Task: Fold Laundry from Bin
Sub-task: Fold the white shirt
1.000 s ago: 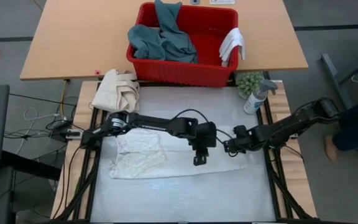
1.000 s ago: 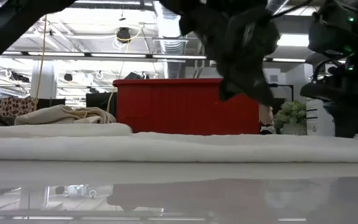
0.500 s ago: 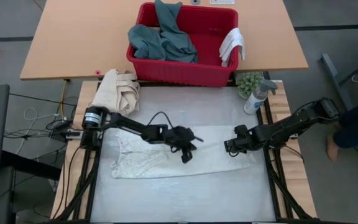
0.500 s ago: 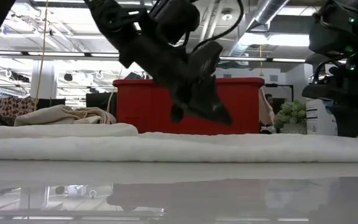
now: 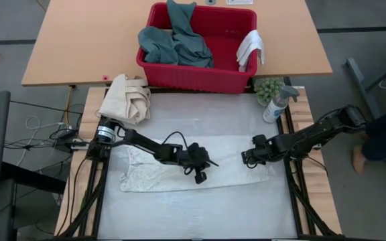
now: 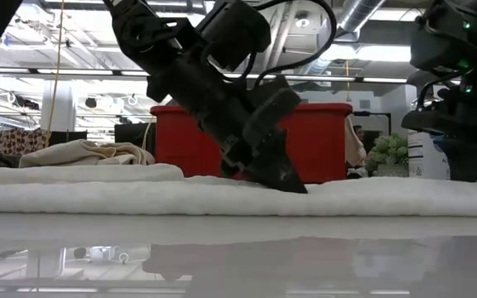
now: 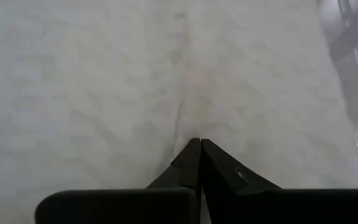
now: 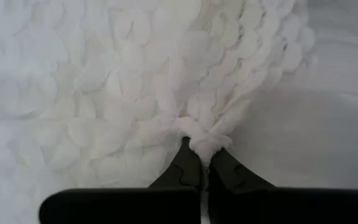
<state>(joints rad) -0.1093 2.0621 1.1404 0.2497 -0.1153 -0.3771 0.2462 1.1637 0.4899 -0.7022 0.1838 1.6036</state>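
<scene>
Right claw (image 8: pixel 199 163) pinching towel (image 8: pixel 104 93) edge (left claw (image 7: pixel 197 146) closed)

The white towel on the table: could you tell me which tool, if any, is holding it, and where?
The right tool pinches a bunched fold at the white towel's right edge. The left tool, shut, presses its middle, holding nothing.

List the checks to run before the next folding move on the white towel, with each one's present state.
1. Right gripper shut on the white towel, pinching a bunch of its edge: ok.
2. Left gripper shut, tips down on the towel near its middle: ok; whether it pinches cloth: cannot tell.
3. Towel lies on the table, not in the red bin: ok.
4. Towel lies flat: not ok, left part rumpled.
5. Spray bottle clear of the towel: ok.
</scene>
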